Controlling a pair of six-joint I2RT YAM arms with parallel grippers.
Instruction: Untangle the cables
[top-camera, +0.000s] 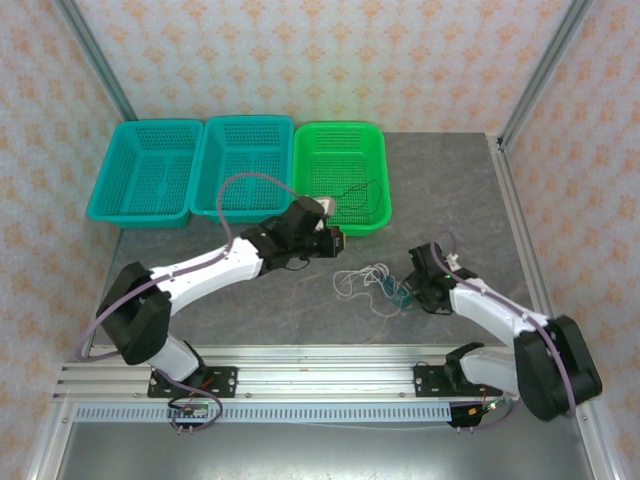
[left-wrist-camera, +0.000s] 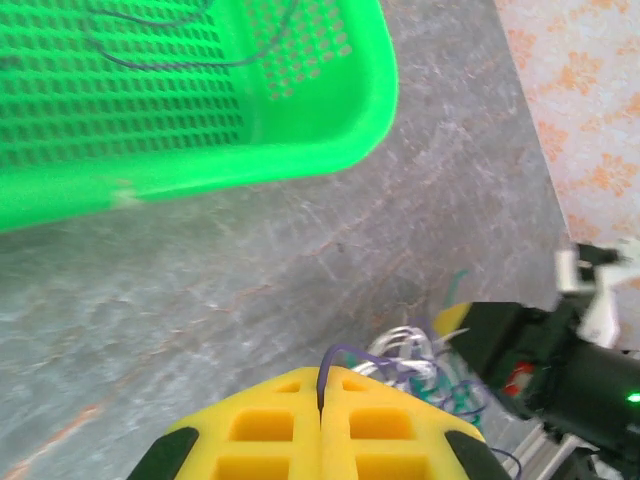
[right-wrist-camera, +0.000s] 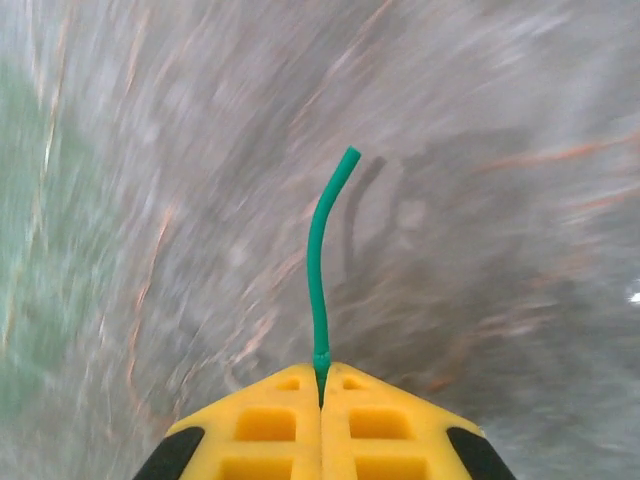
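Top: high at 6 o'clock, facing down over the counter (top-camera: 450, 200). Wrists: close above it. Shared with left wrist: green basket (top-camera: 340, 155) at 12 o'clock.

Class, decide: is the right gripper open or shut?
Shut. In the right wrist view the right gripper has its yellow fingers pressed together, pinching the green cable that sticks out over the table.

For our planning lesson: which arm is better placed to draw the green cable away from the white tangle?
Right. The right gripper is shut on the green cable, beside the white tangle. The left gripper pinches a dark cable, nearer the green basket.
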